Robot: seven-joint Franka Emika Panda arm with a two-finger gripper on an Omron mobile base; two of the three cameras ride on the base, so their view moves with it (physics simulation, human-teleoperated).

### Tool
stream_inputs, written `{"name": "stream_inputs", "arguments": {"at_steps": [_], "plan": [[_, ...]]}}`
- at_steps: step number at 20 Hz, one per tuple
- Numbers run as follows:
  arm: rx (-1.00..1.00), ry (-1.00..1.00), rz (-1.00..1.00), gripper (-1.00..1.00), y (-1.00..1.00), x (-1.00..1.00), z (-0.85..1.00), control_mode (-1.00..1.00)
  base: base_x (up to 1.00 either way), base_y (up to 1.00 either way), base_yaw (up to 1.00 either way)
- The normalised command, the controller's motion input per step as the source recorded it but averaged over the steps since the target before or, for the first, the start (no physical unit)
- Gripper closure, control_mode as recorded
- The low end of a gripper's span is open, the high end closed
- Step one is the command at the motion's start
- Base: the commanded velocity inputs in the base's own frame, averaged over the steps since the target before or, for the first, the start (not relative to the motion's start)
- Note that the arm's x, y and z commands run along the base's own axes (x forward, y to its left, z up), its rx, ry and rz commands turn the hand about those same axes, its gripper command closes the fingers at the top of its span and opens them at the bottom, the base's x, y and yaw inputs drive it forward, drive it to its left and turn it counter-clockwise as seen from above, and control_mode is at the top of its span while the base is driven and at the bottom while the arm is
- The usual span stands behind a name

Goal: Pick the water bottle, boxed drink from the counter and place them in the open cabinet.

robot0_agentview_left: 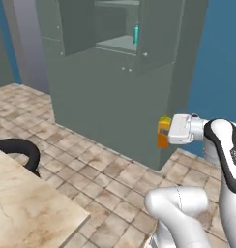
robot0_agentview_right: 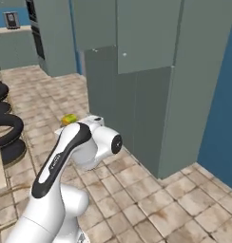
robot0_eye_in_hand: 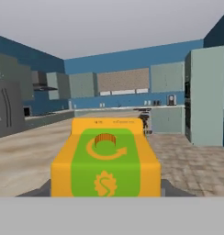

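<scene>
Bare tiled floor (robot0_agentview_left: pixel 95 179) fronts the open cabinet (robot0_agentview_left: pixel 110 97), the gripper (robot0_agentview_left: pixel 164 131) grasping the boxed drink (robot0_agentview_left: pixel 163 131) near its corner edge.

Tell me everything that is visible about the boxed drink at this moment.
The boxed drink is a small orange carton with a yellow-green gabled top, a green panel and a round orange cap. It looks like printed cardboard, undamaged. The gripper is shut on it and holds it in the air, above the tiled floor and off the counter, beside the lower front of the cabinet. Nothing else touches it.
</scene>
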Motion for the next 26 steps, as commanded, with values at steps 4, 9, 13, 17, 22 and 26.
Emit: {"name": "stream_inputs", "arguments": {"at_steps": [4,9,13,17,22,26], "plan": [[0.0,0.0,0.0,1.0,0.0,0.0,0.0,1.0,0.78,-0.02,0.36],[0.0,0.0,0.0,1.0,0.0,0.0,0.0,1.0,0.78,-0.02,0.35],[0.0,0.0,0.0,1.0,0.0,0.0,0.0,1.0,0.82,-0.03,0.3],[0.0,0.0,0.0,1.0,0.0,0.0,0.0,1.0,0.85,-0.06,0.22],[0.0,0.0,0.0,1.0,0.0,0.0,0.0,1.0,0.88,-0.07,0.13],[0.0,0.0,0.0,1.0,0.0,0.0,0.0,1.0,0.89,-0.06,0.12]]}}
